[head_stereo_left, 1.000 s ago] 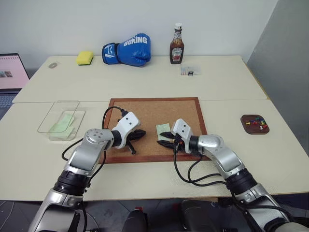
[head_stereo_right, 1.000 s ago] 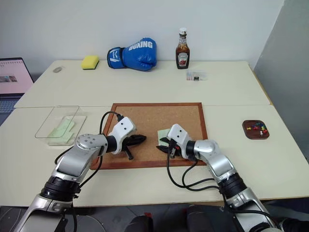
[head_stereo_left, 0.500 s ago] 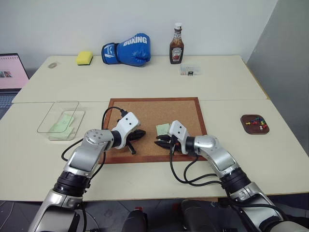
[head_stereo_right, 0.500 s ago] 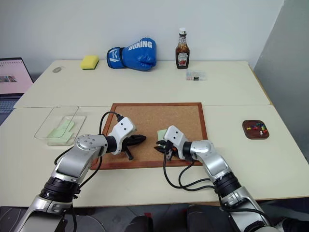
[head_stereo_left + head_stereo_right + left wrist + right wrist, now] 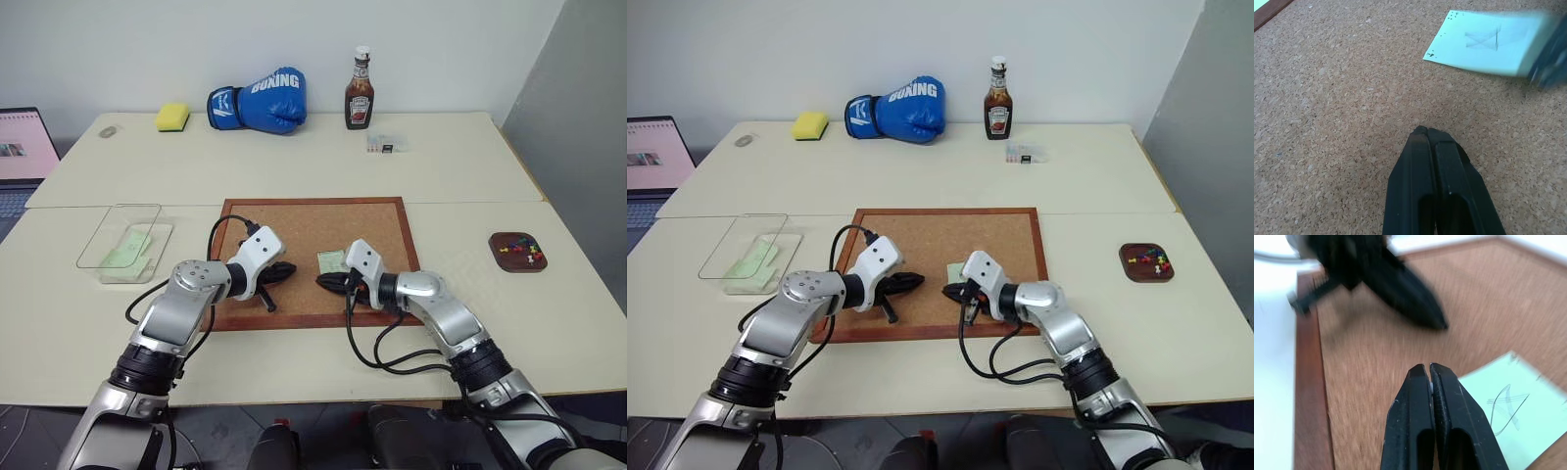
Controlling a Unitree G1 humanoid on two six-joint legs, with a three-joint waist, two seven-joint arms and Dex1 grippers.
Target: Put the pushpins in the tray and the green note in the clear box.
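Cork board [image 5: 294, 230]: wood-framed, flat on the near table in front of me, both of my arms reaching over it.

Green note [image 5: 332, 260]: pale green slip lying flat on the cork, right of the board's middle. Faint crossed pen strokes show on it in both wrist views (I cannot read them).

Right gripper [image 5: 326, 281]: over the cork just beside the note's near-left corner, pointing toward my left. Its two black fingers [image 5: 1422, 401] are pressed together tip to tip with nothing between them; the note is not in its grasp.

Left gripper [image 5: 286, 269]: over the cork to the left of the note, pointing toward the right gripper, apart from it. Its fingers [image 5: 1435, 161] are also closed flush, nothing held.

Clear box [image 5: 125, 242]: at the left of the near table, well apart from the board. Another pale green slip [image 5: 124, 253] lies in it.

Tray [image 5: 517, 251]: dark maroon dish at the right of the near table, well apart from the board.

Pushpins [image 5: 520, 251]: red, yellow and green heads gathered in the tray (too small for me to count).

Far table: yellow sponge [image 5: 172, 117], blue boxing glove [image 5: 259, 101], ketchup bottle [image 5: 359, 90], small clear case [image 5: 386, 144].

Laptop [image 5: 24, 147]: open, at the far left edge.
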